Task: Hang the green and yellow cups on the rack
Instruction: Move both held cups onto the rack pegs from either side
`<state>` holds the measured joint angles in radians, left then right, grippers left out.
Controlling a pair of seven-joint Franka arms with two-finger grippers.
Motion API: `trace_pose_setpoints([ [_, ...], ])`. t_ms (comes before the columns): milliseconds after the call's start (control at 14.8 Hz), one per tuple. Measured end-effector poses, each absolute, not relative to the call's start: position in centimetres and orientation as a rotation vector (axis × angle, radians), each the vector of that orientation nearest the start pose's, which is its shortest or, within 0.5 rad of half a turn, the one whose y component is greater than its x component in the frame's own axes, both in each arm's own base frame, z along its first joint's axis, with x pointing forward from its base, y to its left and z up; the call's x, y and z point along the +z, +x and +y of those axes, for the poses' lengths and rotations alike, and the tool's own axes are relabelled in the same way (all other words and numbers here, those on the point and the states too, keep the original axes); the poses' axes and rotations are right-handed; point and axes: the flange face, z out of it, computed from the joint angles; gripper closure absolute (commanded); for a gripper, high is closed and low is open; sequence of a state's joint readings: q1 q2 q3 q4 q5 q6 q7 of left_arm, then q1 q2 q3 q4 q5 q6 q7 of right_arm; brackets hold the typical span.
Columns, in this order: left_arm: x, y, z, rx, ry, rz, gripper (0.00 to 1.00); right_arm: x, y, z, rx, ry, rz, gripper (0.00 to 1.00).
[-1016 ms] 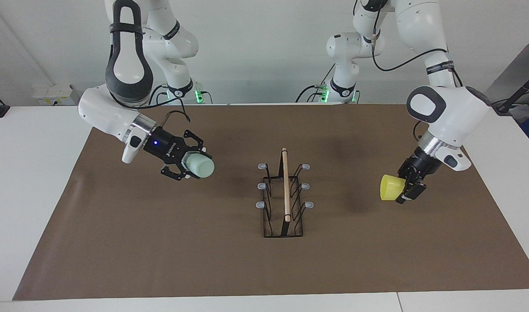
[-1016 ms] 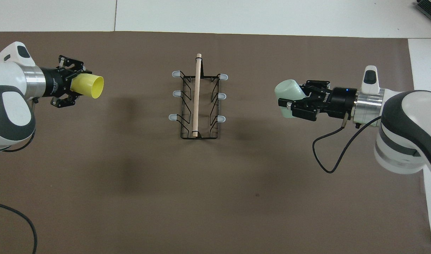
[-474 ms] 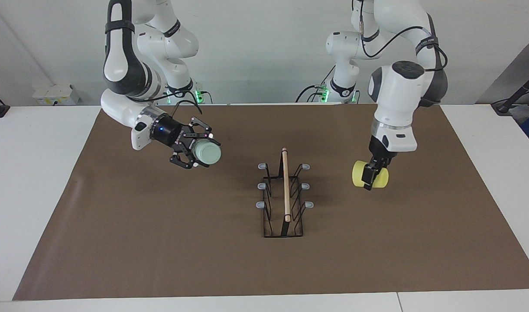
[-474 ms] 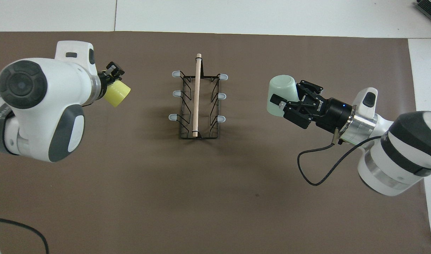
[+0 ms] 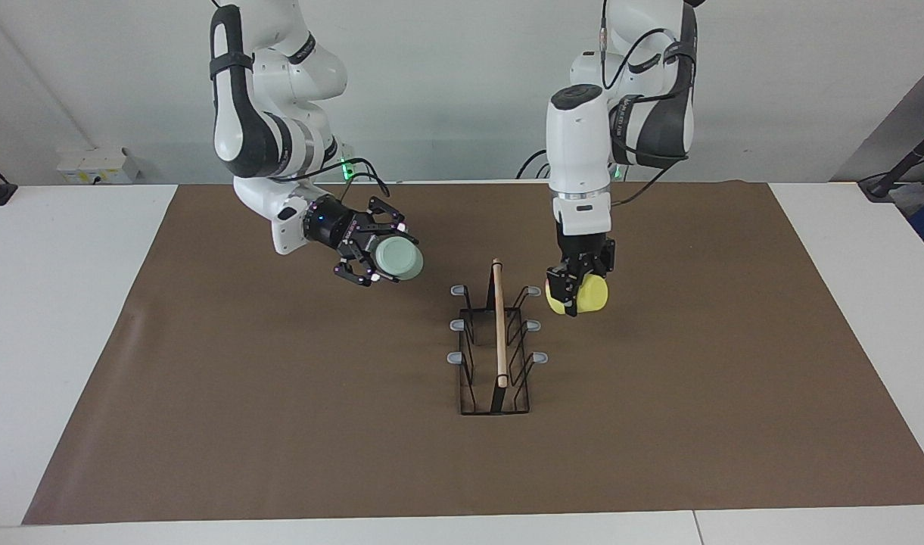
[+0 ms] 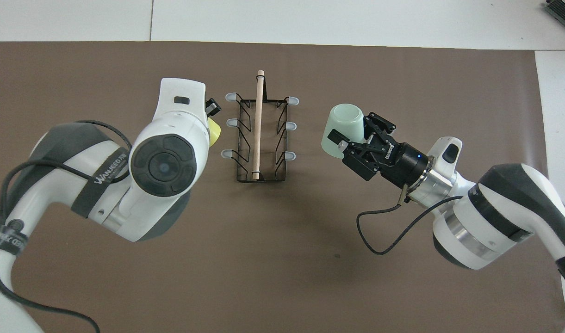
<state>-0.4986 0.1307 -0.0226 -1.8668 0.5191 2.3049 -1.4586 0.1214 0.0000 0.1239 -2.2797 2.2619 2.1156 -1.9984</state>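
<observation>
The rack [image 5: 496, 341] stands mid-mat, a black wire frame with a wooden rod on top and grey-tipped prongs on both sides; it also shows in the overhead view [image 6: 259, 134]. My left gripper [image 5: 575, 291] points down and is shut on the yellow cup [image 5: 592, 295], held in the air close beside the rack's prongs on the left arm's side. In the overhead view my wrist hides most of the yellow cup [image 6: 214, 132]. My right gripper [image 5: 378, 253] is shut on the green cup [image 5: 399, 260] [image 6: 342, 127], held tilted over the mat on the right arm's side, apart from the rack.
A brown mat [image 5: 280, 416] covers the white table [image 5: 53, 318]. A black cable [image 6: 379, 231] hangs from the right wrist.
Both arms have swung in toward the rack with their cups. The left gripper has turned to point down, bringing the yellow cup close to the prongs. The green cup has also come closer.
</observation>
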Motion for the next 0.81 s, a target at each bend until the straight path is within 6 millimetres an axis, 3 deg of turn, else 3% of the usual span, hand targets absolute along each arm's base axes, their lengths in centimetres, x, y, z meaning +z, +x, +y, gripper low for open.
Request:
trace_pose_setpoints([
  [203,47.1,52.1,-32.6,-0.919,-2.832,-0.9,1.0,38.4,51.4,17.4,-1.345,-1.526,-0.361,1.0],
  [542,45.1,48.4,-34.5,-0.989,-2.75,-0.798,1.0,37.3,51.3,18.0,-1.375,-1.408,-0.323,1.0],
  [813,43.5,46.8,-35.6,-1.091,-2.688,-0.831,1.0,33.3,51.4,18.8,-1.394,-1.326,-0.324,1.0],
])
